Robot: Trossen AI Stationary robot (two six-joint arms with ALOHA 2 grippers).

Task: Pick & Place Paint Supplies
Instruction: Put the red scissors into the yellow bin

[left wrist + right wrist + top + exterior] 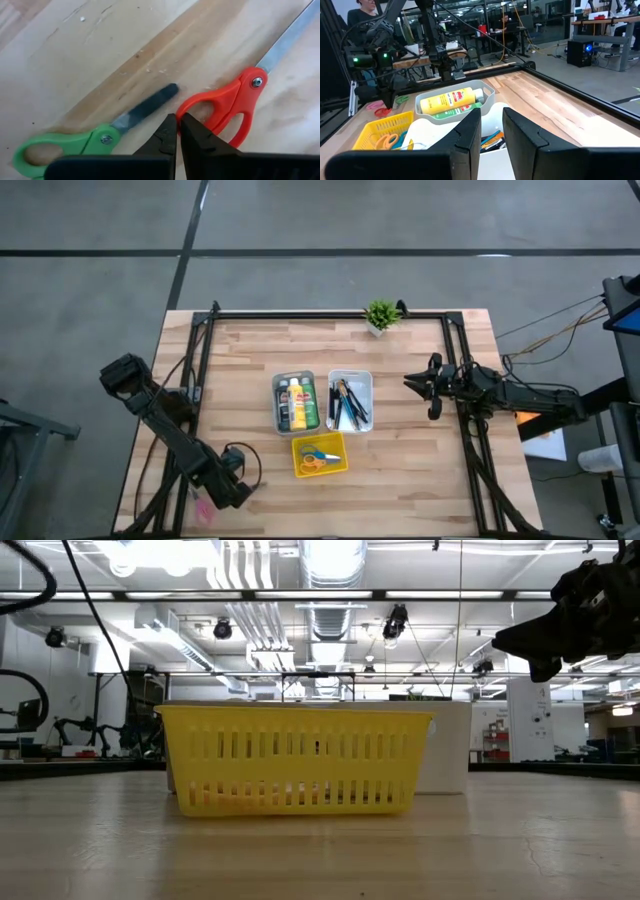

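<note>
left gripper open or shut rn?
Shut. In the left wrist view the left gripper shows its fingertips nearly touching, holding the orange scissors by the handle, above the green scissors.

The left arm reaches along the left side of the bench toward its front edge, and the left claw (236,483) points down with its two fingers pressed together. The right arm stretches in from the right side, raised, and the right claw (432,388) has its fingers parted.

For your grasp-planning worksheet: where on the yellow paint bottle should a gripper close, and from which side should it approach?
Grip the yellow paint bottle across its mid-body, coming from straight above: it lies on its side in the grey tray, whose walls block a sideways approach.
</note>
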